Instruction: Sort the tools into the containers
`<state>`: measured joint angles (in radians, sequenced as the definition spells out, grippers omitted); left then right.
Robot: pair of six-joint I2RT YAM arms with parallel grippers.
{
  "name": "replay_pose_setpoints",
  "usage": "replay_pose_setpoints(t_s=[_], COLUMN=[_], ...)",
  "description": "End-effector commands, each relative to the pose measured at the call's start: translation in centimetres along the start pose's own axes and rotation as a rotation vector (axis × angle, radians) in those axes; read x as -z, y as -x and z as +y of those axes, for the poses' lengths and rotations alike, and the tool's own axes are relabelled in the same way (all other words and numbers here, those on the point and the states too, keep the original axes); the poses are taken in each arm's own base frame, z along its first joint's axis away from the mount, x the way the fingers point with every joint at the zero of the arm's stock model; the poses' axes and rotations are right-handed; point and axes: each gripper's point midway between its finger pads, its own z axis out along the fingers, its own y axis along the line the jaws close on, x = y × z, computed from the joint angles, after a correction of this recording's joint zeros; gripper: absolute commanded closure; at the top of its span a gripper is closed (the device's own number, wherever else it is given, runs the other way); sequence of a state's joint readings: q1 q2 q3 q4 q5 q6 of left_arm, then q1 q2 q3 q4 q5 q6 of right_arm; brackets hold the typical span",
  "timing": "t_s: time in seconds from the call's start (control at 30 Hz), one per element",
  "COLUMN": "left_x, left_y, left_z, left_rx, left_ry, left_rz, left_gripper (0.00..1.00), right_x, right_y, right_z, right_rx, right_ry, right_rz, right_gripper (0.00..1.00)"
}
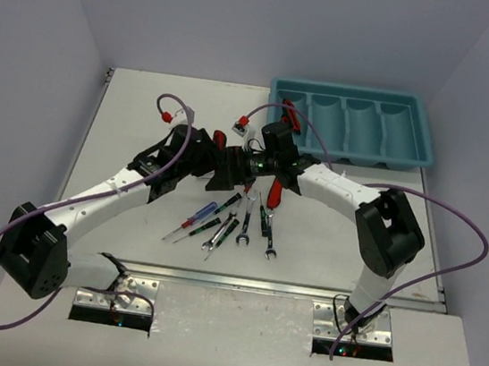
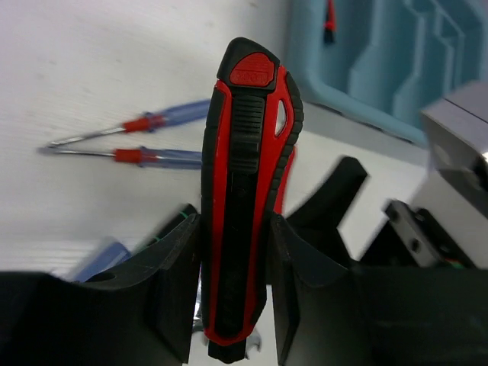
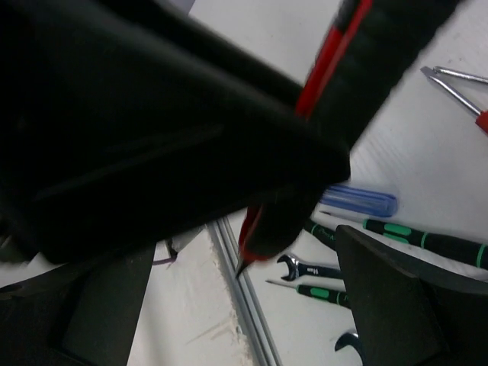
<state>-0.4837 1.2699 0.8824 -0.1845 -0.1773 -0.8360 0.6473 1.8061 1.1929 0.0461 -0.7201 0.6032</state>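
Observation:
My left gripper (image 2: 232, 229) is shut on a red-and-black utility knife (image 2: 245, 152) and holds it above the table, its far end pointing toward the teal tray (image 2: 381, 76). In the top view both grippers meet mid-table, left (image 1: 222, 164) and right (image 1: 247, 163). My right gripper (image 3: 248, 252) is open; its fingers (image 3: 396, 305) stand wide apart around the left gripper and the knife (image 3: 335, 53). The tray (image 1: 355, 93) sits at the back right with one red knife (image 1: 291, 114) in its leftmost compartment.
On the table below the grippers lie a blue-handled screwdriver (image 1: 199, 216), thin green-and-black screwdrivers (image 1: 265, 213), silver wrenches (image 1: 245, 226) and another red knife (image 1: 276, 193). Two blue-handled screwdrivers (image 2: 164, 156) show in the left wrist view. The table's front rail (image 3: 244, 305) is close below.

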Motion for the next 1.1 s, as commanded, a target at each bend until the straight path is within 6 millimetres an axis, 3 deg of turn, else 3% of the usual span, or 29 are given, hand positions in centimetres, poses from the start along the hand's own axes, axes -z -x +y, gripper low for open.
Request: replay_pose_setpoints(t_s=[0.0,0.1,0.17,0.2,0.3,0.33,0.43,0.6,0.77,0.87,0.97,1.07], left_x=[1.4,2.1,2.2,2.3,2.2,2.2,2.7,5.2,8.4,8.5,8.1,8.0], left_y=[0.3,0.2,0.1,0.1,0.4,0.7,2.3,7.1,10.0,9.2,7.9,6.9], left_z=[-3.7,-5.1,-5.5,-5.5,-5.2,-5.1,-4.3,-2.4,0.3,1.4,1.8,2.3], left_rx=[0.124,0.133,0.127,0.12,0.095,0.092,0.065,-0.001,-0.052,-0.086,-0.125,-0.166], left_ry=[-0.163,-0.212,-0.224,-0.223,-0.197,-0.191,-0.116,0.047,0.177,0.191,0.175,0.174], left_rz=[0.002,0.017,0.019,0.019,0.006,-0.005,-0.064,-0.242,-0.372,-0.36,-0.307,-0.268], left_gripper=[1.0,1.0,1.0,0.96,0.76,0.65,0.03,0.0,0.0,0.0,0.0,0.0], right_x=[-0.2,-0.4,-0.4,-0.3,0.0,0.1,0.8,3.4,8.6,12.2,13.5,14.5], right_y=[4.0,4.5,4.7,4.8,5.0,5.0,5.4,5.9,8.3,12.4,12.9,15.4], right_z=[1.8,1.3,1.0,0.8,0.0,-0.3,-1.9,-6.1,-12.7,-16.2,-20.5,-22.9], right_rx=[0.046,0.027,0.022,0.023,0.022,0.022,0.037,0.005,-0.039,-0.041,-0.071,-0.047], right_ry=[0.041,0.021,0.007,-0.004,-0.064,-0.087,-0.189,-0.393,-0.73,-0.874,-0.983,-1.032], right_rz=[-0.172,-0.215,-0.231,-0.238,-0.253,-0.254,-0.264,-0.269,-0.277,-0.303,-0.246,-0.236], right_gripper=[0.1,0.51,0.91,1.0,1.0,1.0,1.0,1.0,1.0,1.0,1.0,1.0])
